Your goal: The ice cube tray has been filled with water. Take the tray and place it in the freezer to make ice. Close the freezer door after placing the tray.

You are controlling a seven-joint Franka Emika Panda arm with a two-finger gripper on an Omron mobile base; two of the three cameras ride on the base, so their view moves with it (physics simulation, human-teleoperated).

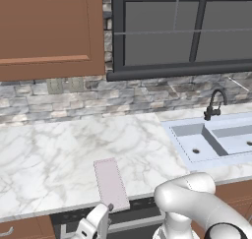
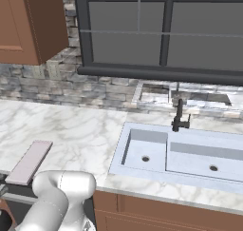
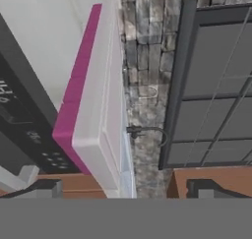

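The ice cube tray (image 1: pixel 111 183) is a flat pale pink-lilac rectangle. It lies on the marble counter (image 1: pixel 54 149) with one short end at the front edge, and the right base view shows the tray (image 2: pixel 29 161) at the counter's left. My gripper (image 1: pixel 106 211) hangs just below and in front of that near end, jaws open and holding nothing. The hand view is rolled sideways: the tray (image 3: pixel 93 100) shows edge-on ahead of my gripper (image 3: pixel 125 188), with the dark fingertips (image 3: pixel 43 186) set wide apart. The freezer and the freezer door are out of view.
To the right, a pale double sink (image 1: pixel 216 139) with a black faucet (image 1: pixel 214 104) is set into the counter. Behind are a stone backsplash, a dark-framed window (image 1: pixel 182 31) and a brown wall cabinet (image 1: pixel 47 29). Under the counter edge sits a dark appliance panel (image 3: pixel 24 120).
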